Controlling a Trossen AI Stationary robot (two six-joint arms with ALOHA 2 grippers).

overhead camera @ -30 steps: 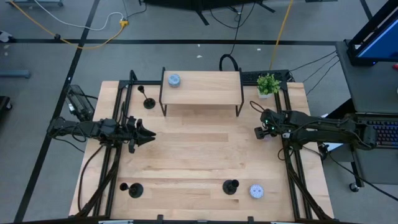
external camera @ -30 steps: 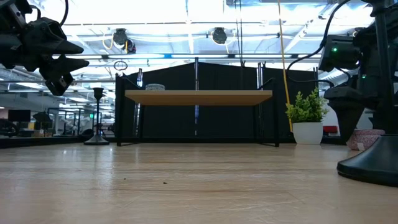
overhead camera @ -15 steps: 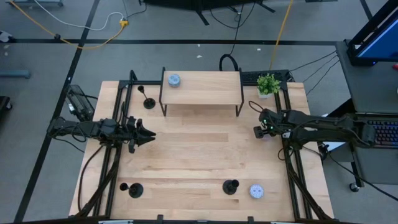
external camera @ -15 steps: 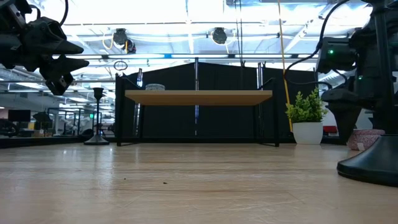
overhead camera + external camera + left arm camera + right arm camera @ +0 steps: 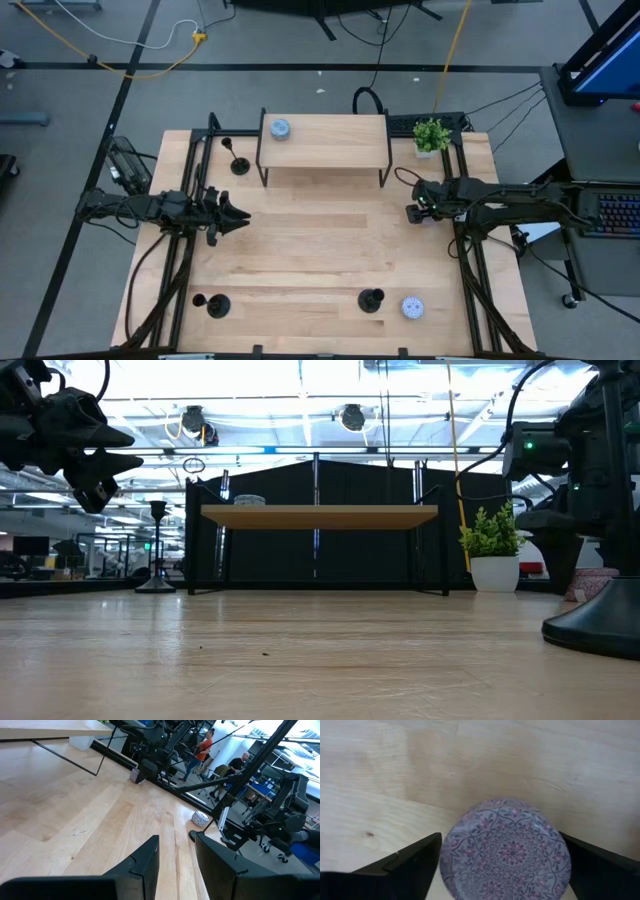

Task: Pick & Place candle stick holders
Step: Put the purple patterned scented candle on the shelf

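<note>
The table (image 5: 330, 250) carries a shelf (image 5: 325, 140) at 12 o'clock with a blue tin (image 5: 280, 128) on top. Candle holders stand at 11 (image 5: 238, 163), 7 (image 5: 213, 305) and 6 (image 5: 371, 300). The right gripper (image 5: 413, 213), at 3, is spread wide around a lilac tin (image 5: 505, 850). The left gripper (image 5: 243, 217), at 9, is slightly parted, empty.

No readable text, labels, brands or numbers — none anywhere.
</note>
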